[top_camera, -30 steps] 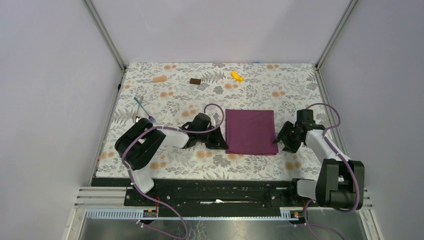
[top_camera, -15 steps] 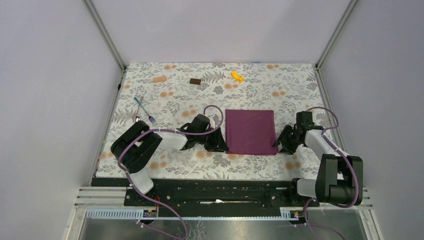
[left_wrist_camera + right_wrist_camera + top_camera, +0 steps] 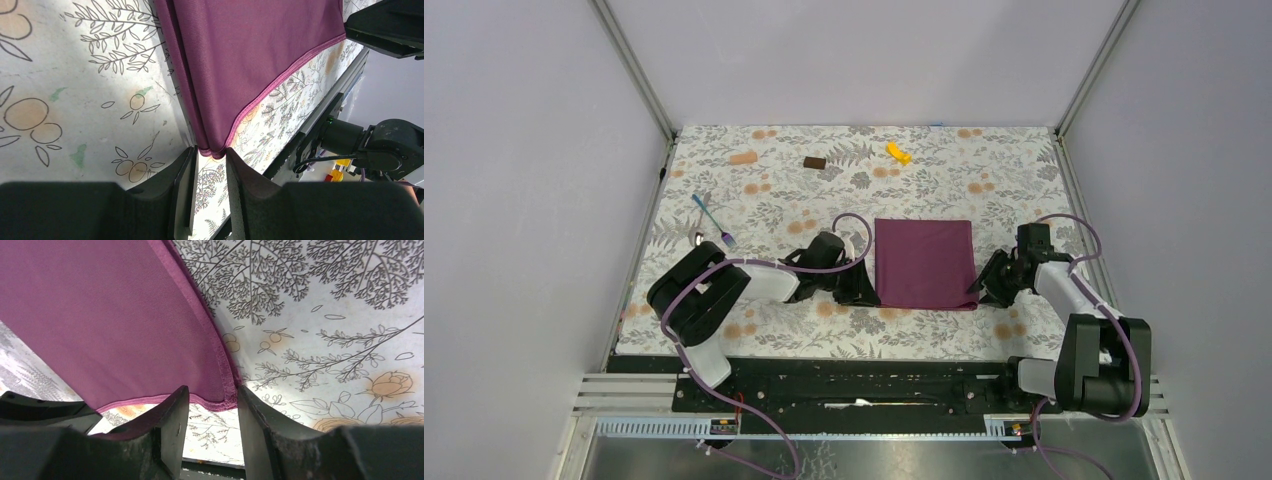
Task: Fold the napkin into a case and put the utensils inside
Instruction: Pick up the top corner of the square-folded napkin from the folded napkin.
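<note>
Jaws of my right gripper stand spread, one on either side of the near right corner of the napkin. My left gripper straddles the near left corner with a narrower gap, cloth filling it; whether it pinches, I cannot tell. The napkin lies flat on the floral covering between my grippers, the utensils well off to the left.
</note>
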Controlling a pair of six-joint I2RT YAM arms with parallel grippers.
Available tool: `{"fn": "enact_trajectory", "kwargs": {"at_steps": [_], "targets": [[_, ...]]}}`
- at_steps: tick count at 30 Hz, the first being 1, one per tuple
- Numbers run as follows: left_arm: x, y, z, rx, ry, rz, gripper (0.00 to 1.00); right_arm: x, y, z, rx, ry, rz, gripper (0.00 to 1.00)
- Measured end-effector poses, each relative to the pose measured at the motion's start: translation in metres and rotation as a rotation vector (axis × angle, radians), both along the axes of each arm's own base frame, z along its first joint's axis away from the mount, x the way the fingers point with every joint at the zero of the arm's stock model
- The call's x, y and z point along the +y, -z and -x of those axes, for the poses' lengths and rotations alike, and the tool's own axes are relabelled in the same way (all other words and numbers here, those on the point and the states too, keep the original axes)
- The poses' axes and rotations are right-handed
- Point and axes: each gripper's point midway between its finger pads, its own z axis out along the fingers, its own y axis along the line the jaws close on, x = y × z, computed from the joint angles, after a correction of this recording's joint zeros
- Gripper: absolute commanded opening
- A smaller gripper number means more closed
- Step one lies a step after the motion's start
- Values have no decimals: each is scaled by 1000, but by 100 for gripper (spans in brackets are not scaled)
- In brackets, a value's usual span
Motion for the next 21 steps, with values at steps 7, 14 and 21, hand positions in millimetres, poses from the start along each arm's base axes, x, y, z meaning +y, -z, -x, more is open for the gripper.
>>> {"fn": "enact_trajectory", "kwargs": {"at_steps": [7, 14, 21], "targets": [[0, 1, 0, 0, -1, 0, 31, 5, -16, -2, -63, 3, -26, 48], [0, 1, 1, 2, 0, 0, 30, 8, -23, -3, -89, 7, -42, 47], [0, 1, 1, 1, 2, 0, 30, 9, -17, 3, -69, 15, -47, 26]]}}
